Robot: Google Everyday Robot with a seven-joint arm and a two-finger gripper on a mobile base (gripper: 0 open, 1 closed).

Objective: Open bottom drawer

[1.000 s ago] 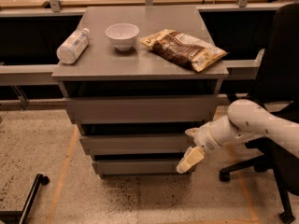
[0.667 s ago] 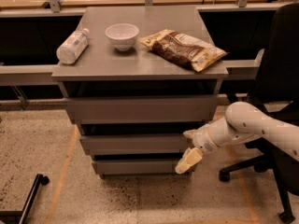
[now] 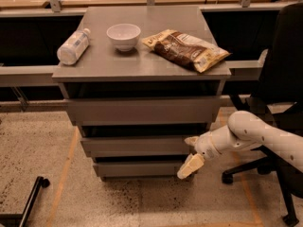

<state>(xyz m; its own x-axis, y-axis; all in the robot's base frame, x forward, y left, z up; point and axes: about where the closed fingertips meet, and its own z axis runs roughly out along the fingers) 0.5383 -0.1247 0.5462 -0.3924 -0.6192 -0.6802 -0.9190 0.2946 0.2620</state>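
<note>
**Gripper at the right end of the bottom drawer**

Camera view: The gripper point(image 3: 185, 157) hangs low beside the right side of the grey bench point(image 3: 118, 63), carried by a white arm point(image 3: 255, 136) that reaches in from the right. Its 2 fingers are spread apart and hold nothing. 1 finger points at the middle drawer front point(image 3: 137, 145) and the other angles down over the right end of the bottom drawer point(image 3: 142, 168). Whether that finger touches the front cannot be told.

The bottom drawer lies just left of the gripper, the lowest of 3 plain grey fronts, and the top drawer front point(image 3: 142, 110) is above. On the bench top, well above the gripper, lie a brown snack bag point(image 3: 185, 49), a white bowl point(image 3: 123, 35) and, farthest left, a clear bottle point(image 3: 73, 47) on its side.

The floor point(image 3: 38, 145) is pale speckled stone with an orange tape line point(image 3: 64, 174) left of the bench. A black office chair point(image 3: 284, 74) stands to the right of the gripper.
</note>
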